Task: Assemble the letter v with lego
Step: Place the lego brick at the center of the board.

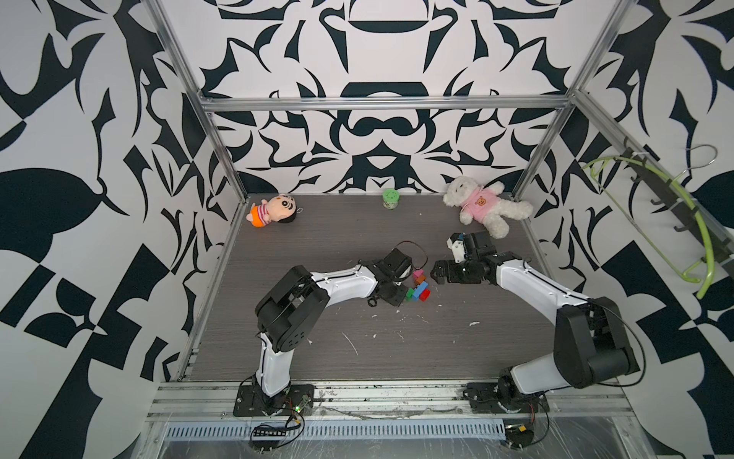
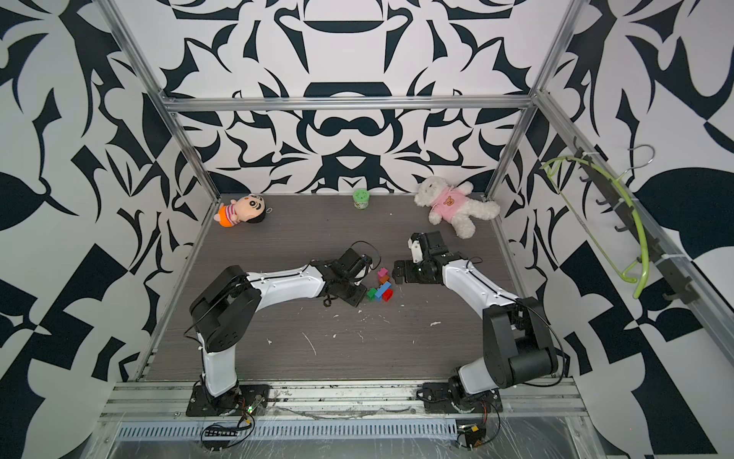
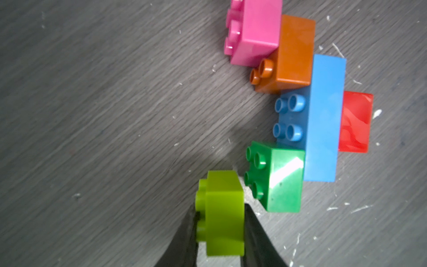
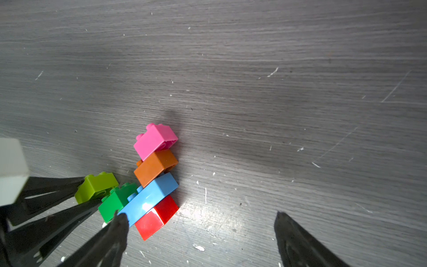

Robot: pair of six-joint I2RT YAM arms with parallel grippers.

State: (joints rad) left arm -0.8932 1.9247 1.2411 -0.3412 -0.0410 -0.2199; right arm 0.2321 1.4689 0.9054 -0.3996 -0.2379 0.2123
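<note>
The lego lies on its side mid-table in both top views. Pink [image 3: 254,32], orange-brown [image 3: 291,55], long blue [image 3: 323,120], red [image 3: 355,122] and dark green [image 3: 284,180] bricks are joined in a bent row. That row forms part of the letter v [image 1: 419,287] [image 2: 382,287]. My left gripper [image 3: 220,208] is shut on a lime brick [image 3: 221,215] [image 4: 96,186], right next to the dark green brick's studs. I cannot tell if they touch. My right gripper [image 4: 200,216] [image 1: 435,274] stands open just right of the red brick [image 4: 157,217], one fingertip [image 4: 120,222] at the blue brick's [image 4: 150,196] end.
Along the back edge lie a plush doll [image 1: 272,210], a small green jar [image 1: 390,198] and a white teddy bear in pink [image 1: 486,206]. Metal frame posts bound the dark wood table [image 1: 357,349]. White flecks dot its surface.
</note>
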